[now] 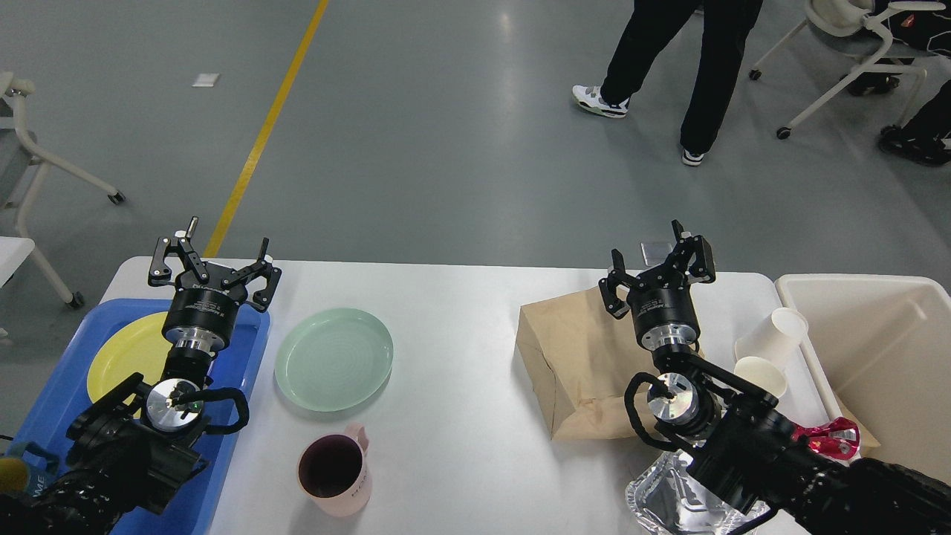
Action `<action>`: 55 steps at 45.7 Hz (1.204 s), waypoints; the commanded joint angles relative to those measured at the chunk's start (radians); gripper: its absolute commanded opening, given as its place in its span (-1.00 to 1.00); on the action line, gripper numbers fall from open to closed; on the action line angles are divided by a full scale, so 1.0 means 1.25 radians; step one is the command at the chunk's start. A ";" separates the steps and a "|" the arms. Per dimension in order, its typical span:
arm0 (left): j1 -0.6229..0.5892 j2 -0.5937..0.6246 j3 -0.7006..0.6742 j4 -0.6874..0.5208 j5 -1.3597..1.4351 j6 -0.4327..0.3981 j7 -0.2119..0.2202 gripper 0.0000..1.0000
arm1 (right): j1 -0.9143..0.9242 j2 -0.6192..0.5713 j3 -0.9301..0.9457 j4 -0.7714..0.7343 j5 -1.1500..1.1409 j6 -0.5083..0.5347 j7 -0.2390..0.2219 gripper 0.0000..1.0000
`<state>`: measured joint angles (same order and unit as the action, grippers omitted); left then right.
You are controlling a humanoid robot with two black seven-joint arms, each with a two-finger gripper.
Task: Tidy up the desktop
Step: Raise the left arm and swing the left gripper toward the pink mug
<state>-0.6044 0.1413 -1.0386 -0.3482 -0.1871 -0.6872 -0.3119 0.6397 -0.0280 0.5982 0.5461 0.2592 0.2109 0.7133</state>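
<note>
The white desktop (453,327) fills the lower part of the head view. On it lie a pale green plate (333,359), a pink mug (336,469) and a brown paper bag (587,364). My left gripper (213,256) hangs open above the far end of the blue tray (245,386), which holds a yellow plate (122,353). My right gripper (657,264) is open over the bag's far edge, with nothing between its fingers.
A beige bin (877,349) stands at the right end. Two white paper cups (773,338) lie beside it. A clear foil-like wrapper (661,498) and a red object (828,437) sit near my right arm. A person (691,67) and chairs stand beyond the table.
</note>
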 commanded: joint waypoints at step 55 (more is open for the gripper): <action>-0.424 0.208 0.959 0.009 0.124 0.297 0.011 0.94 | 0.000 0.000 0.000 0.000 0.000 -0.001 0.000 1.00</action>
<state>-1.0078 0.3809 -0.0987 -0.3380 -0.0707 -0.3175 -0.2975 0.6397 -0.0276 0.5982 0.5461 0.2593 0.2108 0.7133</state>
